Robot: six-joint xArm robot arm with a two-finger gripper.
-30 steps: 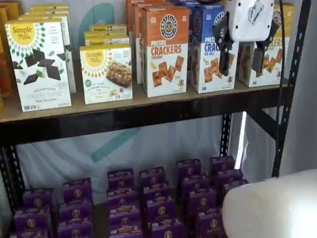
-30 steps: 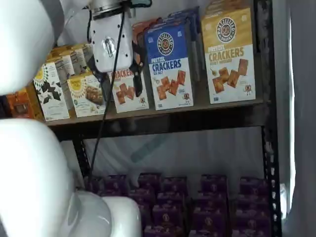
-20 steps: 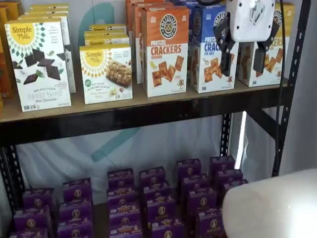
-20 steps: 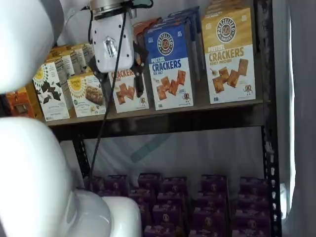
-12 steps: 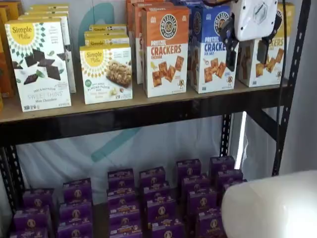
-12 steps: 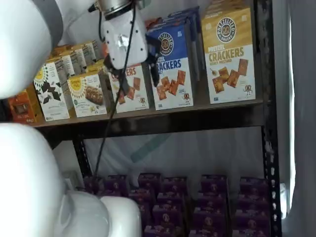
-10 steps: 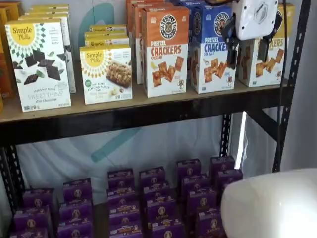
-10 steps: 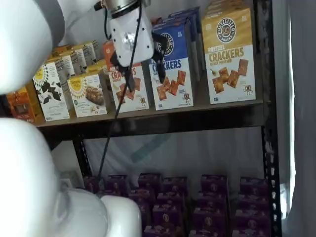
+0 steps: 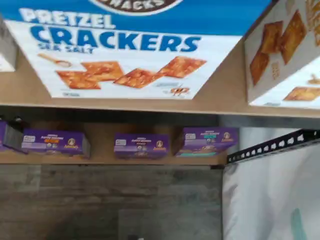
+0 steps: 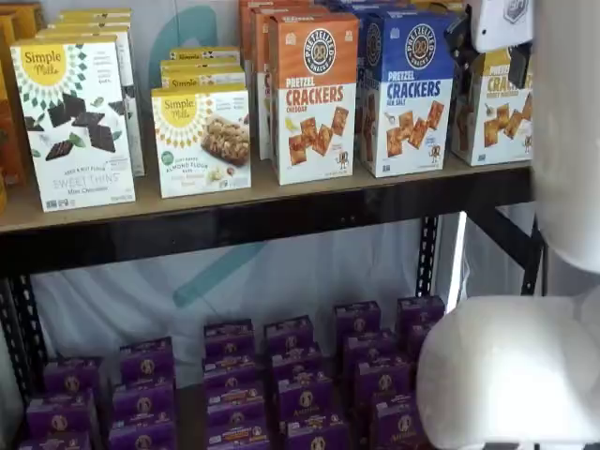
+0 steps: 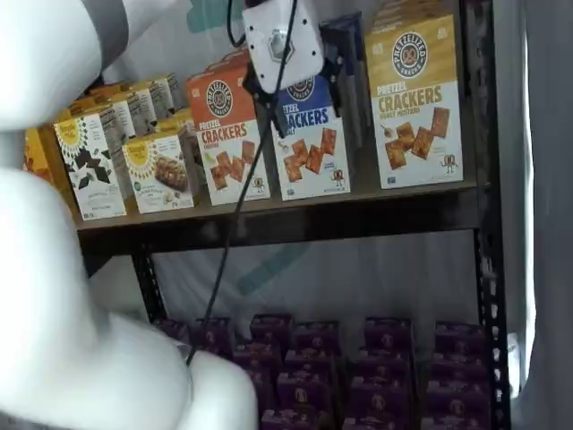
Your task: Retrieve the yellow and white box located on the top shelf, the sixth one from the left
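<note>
My gripper (image 11: 303, 97) hung with its fingers (image 11: 271, 112) spread wide in front of the blue box (image 11: 309, 134), and beyond it the yellow and white box (image 11: 415, 98) stood untouched at the right end of the top shelf (image 11: 295, 224)

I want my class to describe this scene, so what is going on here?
A robot arm's gripper hangs in front of the top shelf, its fingers apart and holding nothing. It is level with the blue cracker box. The yellow and white box stands untouched at the shelf's end.
</note>
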